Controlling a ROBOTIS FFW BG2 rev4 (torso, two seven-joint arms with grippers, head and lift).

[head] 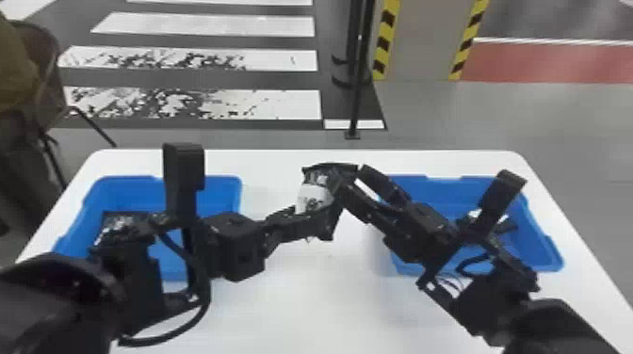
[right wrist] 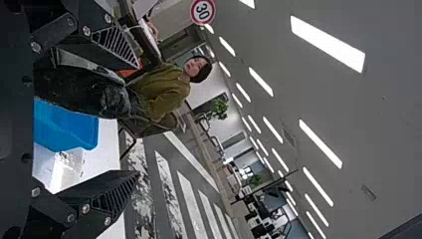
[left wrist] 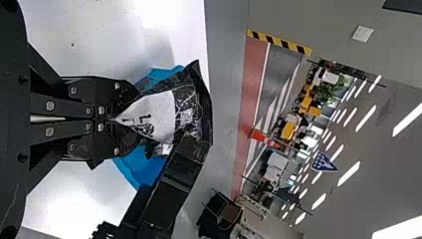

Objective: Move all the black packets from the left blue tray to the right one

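The black packet [head: 313, 194] with the white label hangs above the middle of the white table [head: 282, 306], between the two trays and outside both, so its move is only partly done. My left gripper [left wrist: 117, 119] grips it by its lower edge, fingers clenched; the foil bulges and creases above them. My right gripper [right wrist: 137, 119] meets it from the other side with its fingers spread, dark foil lying between them, near one finger. I take this for a handover in midair: I should close the right hand firmly before I let go with the left, or the packet could drop on the table. Farther out, the left blue tray [head: 216, 188] holds at least one more dark packet [head: 122, 225], partly behind my left arm, so work remains there. In the right blue tray [head: 442, 193], behind my right arm, lies a pale and dark item [head: 487, 216], probably a packet delivered already.
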